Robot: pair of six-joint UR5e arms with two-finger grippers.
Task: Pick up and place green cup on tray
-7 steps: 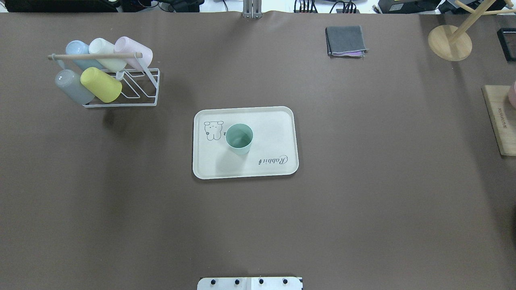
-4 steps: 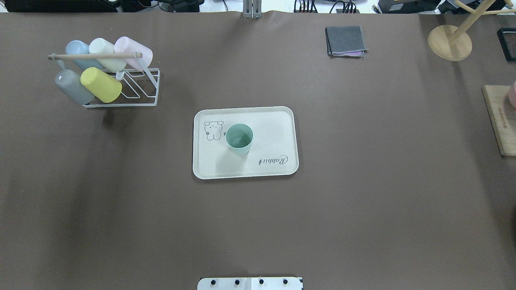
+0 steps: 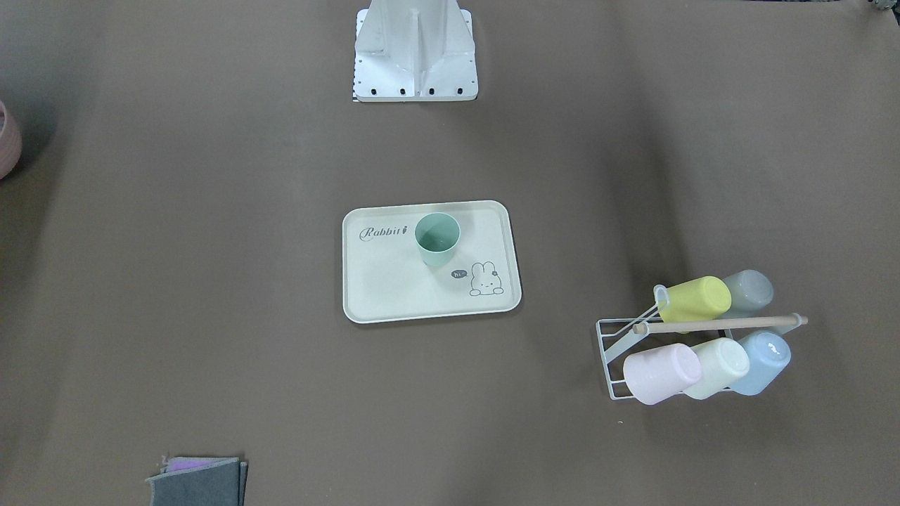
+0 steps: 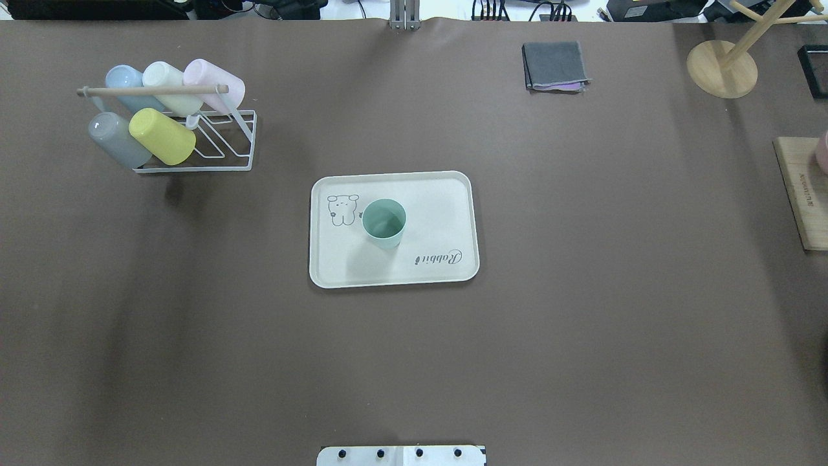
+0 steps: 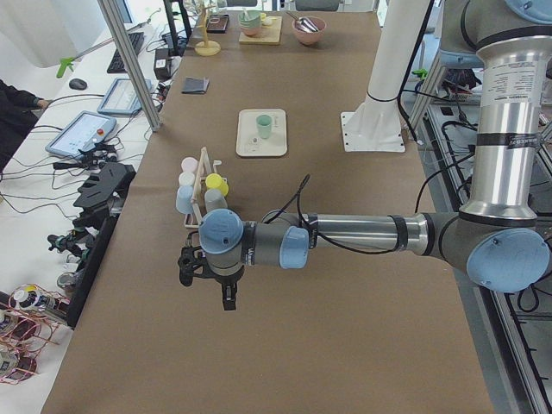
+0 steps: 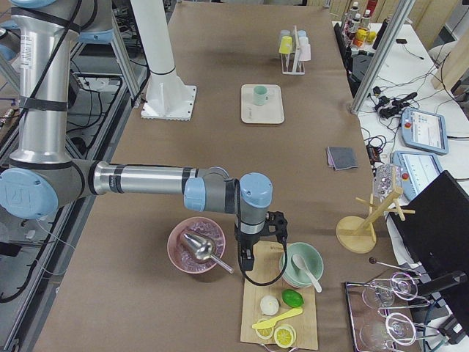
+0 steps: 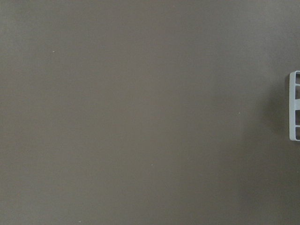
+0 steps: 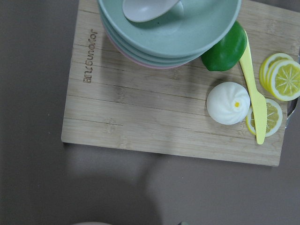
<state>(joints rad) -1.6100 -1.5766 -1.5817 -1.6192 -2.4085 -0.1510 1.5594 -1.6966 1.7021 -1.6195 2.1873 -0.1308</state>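
Note:
The green cup [image 4: 384, 223] stands upright, mouth up, on the cream tray [image 4: 440, 213] at the table's middle, beside the bunny drawing. It also shows in the front-facing view, cup [image 3: 437, 239] on tray [image 3: 394, 281]. No gripper is near it. My left gripper [image 5: 207, 274] hangs over bare table far off, past the cup rack, and shows only in the left side view. My right gripper [image 6: 265, 236] hovers over the wooden board at the other end and shows only in the right side view. Whether either is open or shut I cannot tell.
A white wire rack [image 4: 194, 142] with several pastel cups stands at the back left. A folded grey cloth [image 4: 555, 65] and a wooden stand [image 4: 721, 68] lie at the back right. The bamboo board [image 8: 140, 117] carries stacked bowls [image 8: 168, 33], a bun, lemon slices and a yellow knife.

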